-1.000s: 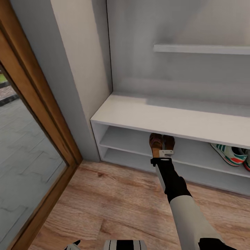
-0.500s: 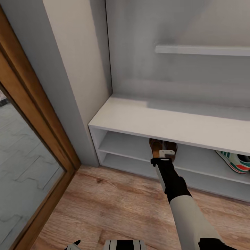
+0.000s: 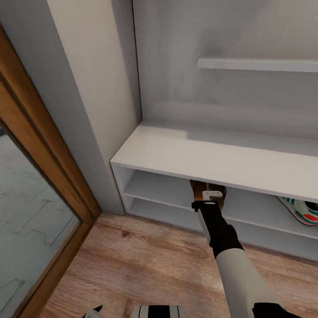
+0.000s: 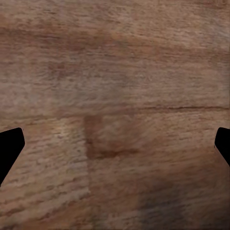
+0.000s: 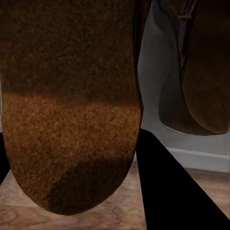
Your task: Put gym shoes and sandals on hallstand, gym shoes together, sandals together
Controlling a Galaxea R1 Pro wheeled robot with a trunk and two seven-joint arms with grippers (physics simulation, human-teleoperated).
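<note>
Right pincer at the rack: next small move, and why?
Probably open the right pincer and release: the sandal it grips already reaches into the hallstand upper shelf beside the second sandal, so the pair sits together.

To your left you have a wood-framed glass door, its brown frame running down at a slant to the ground. Through the glass you see grey paving. Beside the frame stands a cream wall with a grey strip along its edge.
</note>
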